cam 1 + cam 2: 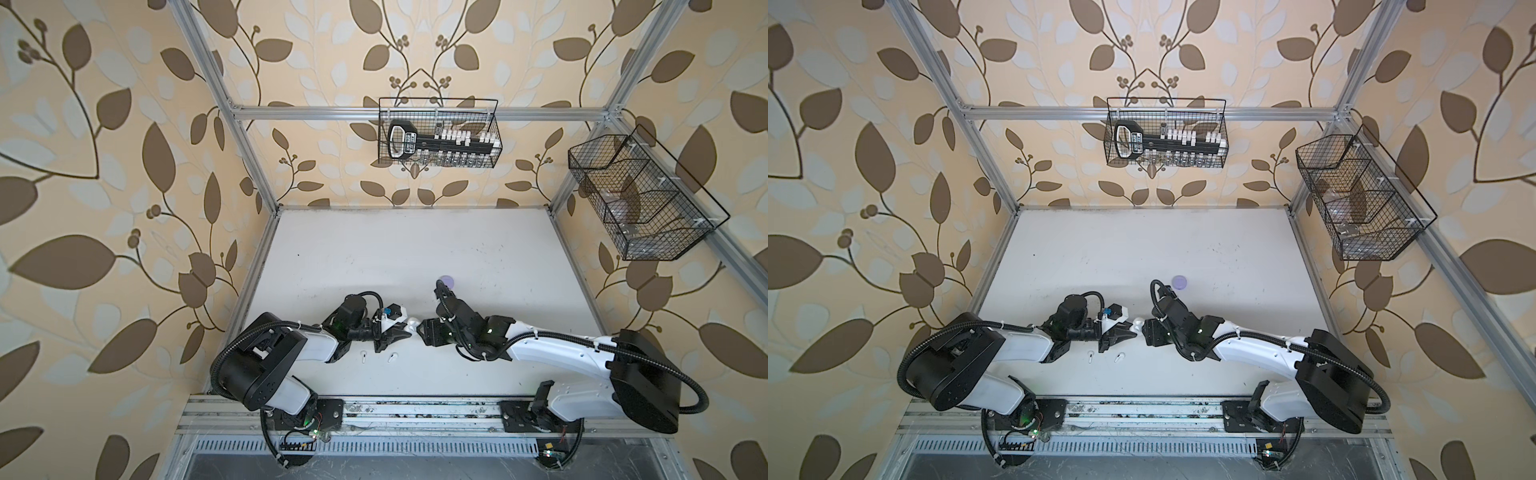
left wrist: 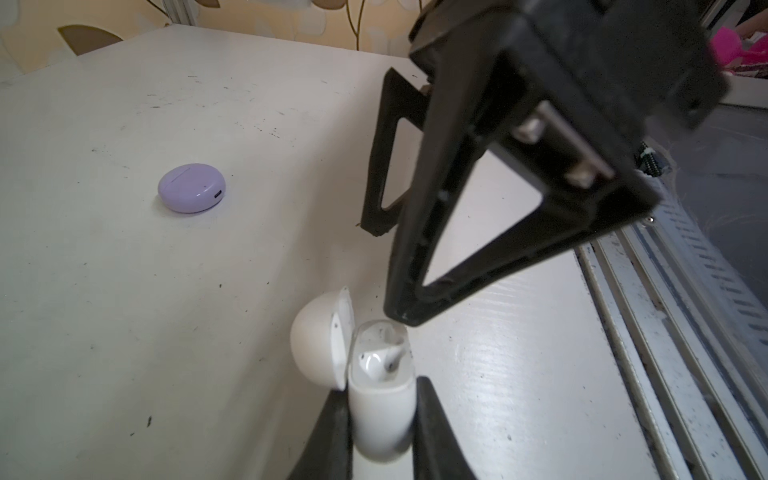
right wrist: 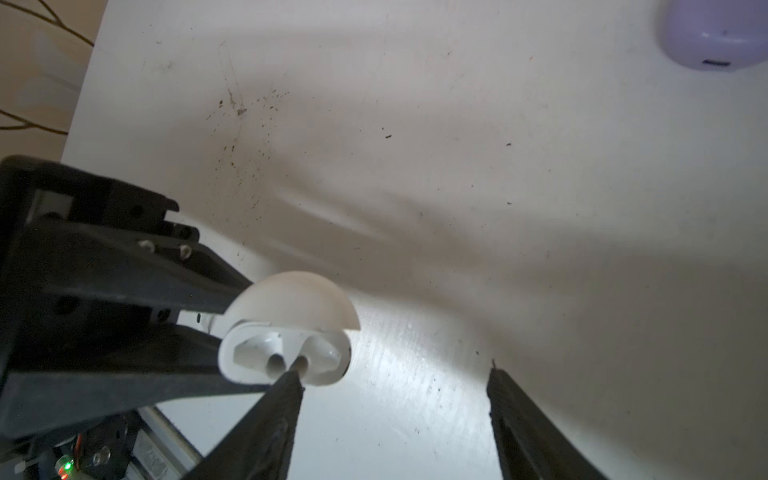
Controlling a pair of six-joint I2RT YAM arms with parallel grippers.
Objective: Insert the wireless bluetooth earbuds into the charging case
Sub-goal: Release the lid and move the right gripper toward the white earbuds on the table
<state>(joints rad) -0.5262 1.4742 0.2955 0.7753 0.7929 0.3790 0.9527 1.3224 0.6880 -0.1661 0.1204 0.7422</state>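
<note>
Left arm low over the table, forearm angled toward the middle. Left gripper clamped tight on the white case, one finger on each side of its base. Right arm stretched in opposite, the two grippers nose to nose. Right gripper spread wide, holding nothing; one fingertip at the case's open mouth.

white table: lavender case lying mid-table; two white earbuds near front edge.

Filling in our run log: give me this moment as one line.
left gripper: shut on white case, lid open | right gripper: open, near case | white earbuds: loose on table | lavender case: closed, on table
</note>
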